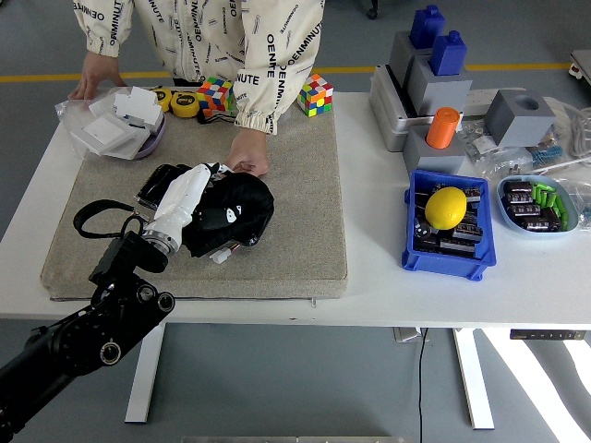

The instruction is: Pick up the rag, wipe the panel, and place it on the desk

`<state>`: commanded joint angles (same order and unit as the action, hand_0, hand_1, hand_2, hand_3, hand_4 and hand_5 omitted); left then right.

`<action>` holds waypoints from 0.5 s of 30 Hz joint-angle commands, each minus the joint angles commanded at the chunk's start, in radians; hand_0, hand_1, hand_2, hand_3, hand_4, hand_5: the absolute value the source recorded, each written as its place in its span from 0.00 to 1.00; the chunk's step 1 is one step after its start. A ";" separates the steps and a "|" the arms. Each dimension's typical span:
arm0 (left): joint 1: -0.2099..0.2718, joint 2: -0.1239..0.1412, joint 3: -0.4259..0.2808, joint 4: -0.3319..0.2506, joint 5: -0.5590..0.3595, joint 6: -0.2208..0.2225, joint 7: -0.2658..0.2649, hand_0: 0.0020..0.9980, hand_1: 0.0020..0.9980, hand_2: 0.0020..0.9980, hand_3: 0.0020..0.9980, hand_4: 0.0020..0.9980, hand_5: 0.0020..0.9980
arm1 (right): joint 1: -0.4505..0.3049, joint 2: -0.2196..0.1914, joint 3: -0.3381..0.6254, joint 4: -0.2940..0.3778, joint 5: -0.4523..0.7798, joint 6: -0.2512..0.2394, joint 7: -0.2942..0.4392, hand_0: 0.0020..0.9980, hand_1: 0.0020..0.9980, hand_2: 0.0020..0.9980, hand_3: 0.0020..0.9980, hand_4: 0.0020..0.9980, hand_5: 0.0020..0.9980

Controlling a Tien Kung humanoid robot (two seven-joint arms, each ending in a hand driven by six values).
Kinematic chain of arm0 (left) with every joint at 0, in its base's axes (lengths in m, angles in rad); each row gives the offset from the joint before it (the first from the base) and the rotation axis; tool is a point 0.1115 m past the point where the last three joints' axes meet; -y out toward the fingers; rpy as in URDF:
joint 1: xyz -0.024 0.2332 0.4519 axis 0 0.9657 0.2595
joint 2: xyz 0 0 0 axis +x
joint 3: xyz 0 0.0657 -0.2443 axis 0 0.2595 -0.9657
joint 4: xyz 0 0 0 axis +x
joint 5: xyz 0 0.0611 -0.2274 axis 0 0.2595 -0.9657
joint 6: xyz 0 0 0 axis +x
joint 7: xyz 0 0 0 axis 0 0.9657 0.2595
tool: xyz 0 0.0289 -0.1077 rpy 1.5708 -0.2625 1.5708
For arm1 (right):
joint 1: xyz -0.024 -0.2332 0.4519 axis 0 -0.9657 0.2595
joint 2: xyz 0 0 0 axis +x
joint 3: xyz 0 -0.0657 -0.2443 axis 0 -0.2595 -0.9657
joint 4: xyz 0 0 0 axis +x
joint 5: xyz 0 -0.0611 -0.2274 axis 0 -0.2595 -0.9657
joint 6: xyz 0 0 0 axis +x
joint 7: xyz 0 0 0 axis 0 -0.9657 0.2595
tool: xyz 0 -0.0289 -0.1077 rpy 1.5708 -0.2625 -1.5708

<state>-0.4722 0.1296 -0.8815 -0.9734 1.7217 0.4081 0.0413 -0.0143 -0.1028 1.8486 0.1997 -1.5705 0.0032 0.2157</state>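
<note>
Wiping looks underway: the left hand [185, 197] lies flat on the black rag [231, 210], fingers gripping it, over the panel [159, 185] on the grey mat [305, 185]. A person's hand [246, 157] steadies the panel's far edge.

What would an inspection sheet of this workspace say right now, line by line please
Surface: white table with a beige mat on its left half.
Job's things: black rag bunched over the dark panel on the mat.
Clutter: two puzzle cubes, blue bin holding a yellow ball, grey blocks, parts tray.
Hands: left hand lies on the rag; right not in view.
Cables: black loop beside the left wrist.
Surroundings: a person's hand steadies the panel's far edge.
</note>
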 joint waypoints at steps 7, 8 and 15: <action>-0.025 0.005 -0.082 0.098 -0.002 0.022 -0.032 0.29 0.35 0.33 0.57 0.65 0.00 | 0.001 0.000 -0.002 0.000 0.003 0.000 0.000 0.53 0.56 0.49 0.52 0.88 0.35; -0.029 0.004 -0.098 0.116 -0.001 0.028 -0.040 0.29 0.35 0.33 0.57 0.65 0.00 | 0.000 -0.001 -0.003 0.000 0.003 0.000 0.000 0.53 0.56 0.49 0.52 0.88 0.35; -0.044 -0.003 -0.178 0.203 0.014 0.063 -0.073 0.29 0.35 0.33 0.57 0.66 0.00 | 0.001 -0.002 -0.003 -0.001 0.003 0.000 0.000 0.53 0.56 0.49 0.52 0.88 0.35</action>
<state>-0.5164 0.1267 -1.0600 -0.7707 1.7359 0.4715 -0.0321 -0.0132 -0.1050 1.8459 0.1989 -1.5673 0.0032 0.2161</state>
